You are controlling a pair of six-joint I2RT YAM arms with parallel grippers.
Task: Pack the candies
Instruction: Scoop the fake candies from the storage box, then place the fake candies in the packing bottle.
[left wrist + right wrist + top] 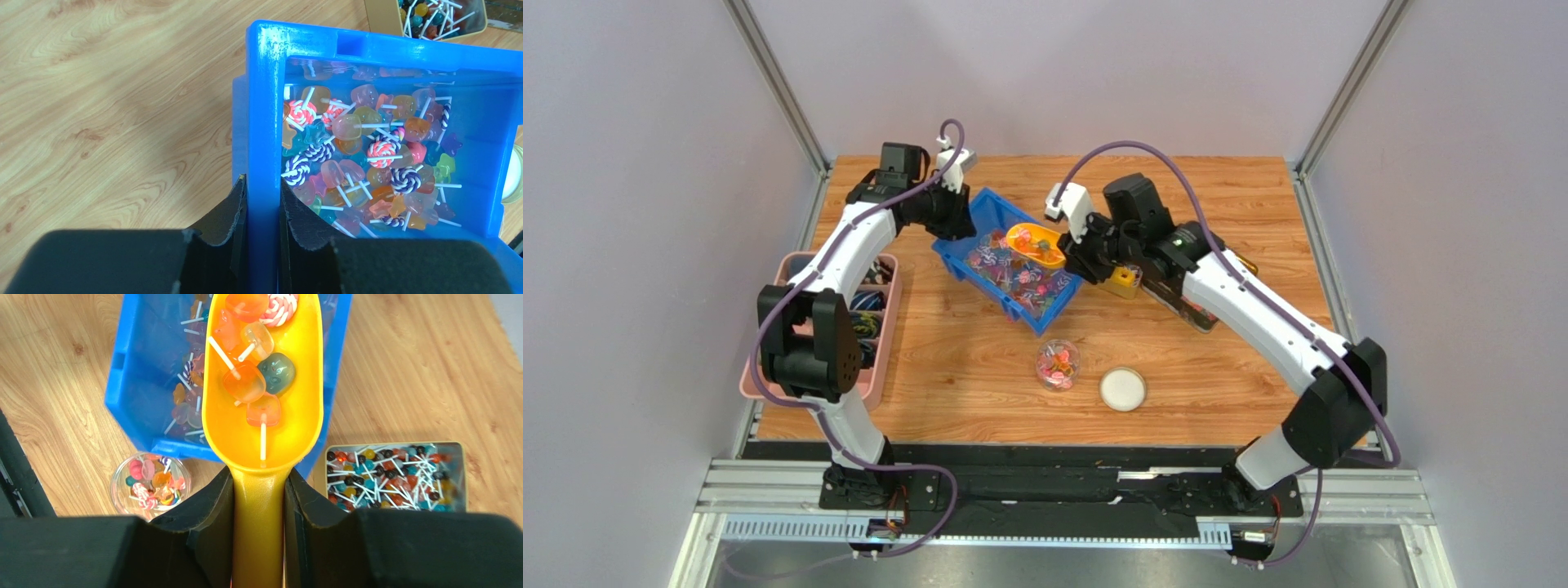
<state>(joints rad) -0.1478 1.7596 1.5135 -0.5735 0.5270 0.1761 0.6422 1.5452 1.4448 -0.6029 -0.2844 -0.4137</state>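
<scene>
While the right gripper (pixel 259 484) is closed firmly on the handle of the yellow scoop (pixel 301 386), the scoop is held out over the blue bin (pixel 141 398). Several candies (pixel 244 383) on white sticks are lying in its bowl. The left gripper (pixel 263 202) is closed on one wall of the same bin, with one finger outside and one finger inside. Many more candies in mixed colours are piled inside the bin, and part of its floor is left bare. A small clear jar (pixel 116 484), partly filled with candies, is placed on the wooden table (pixel 952 368) near the bin. A round white lid (pixel 1123 390) is lying just beside the jar. A square tin (pixel 460 478) of smaller lollipops is seen next to the bin on the right side. A pink basket (pixel 787 276) is standing at the left edge of the table.
</scene>
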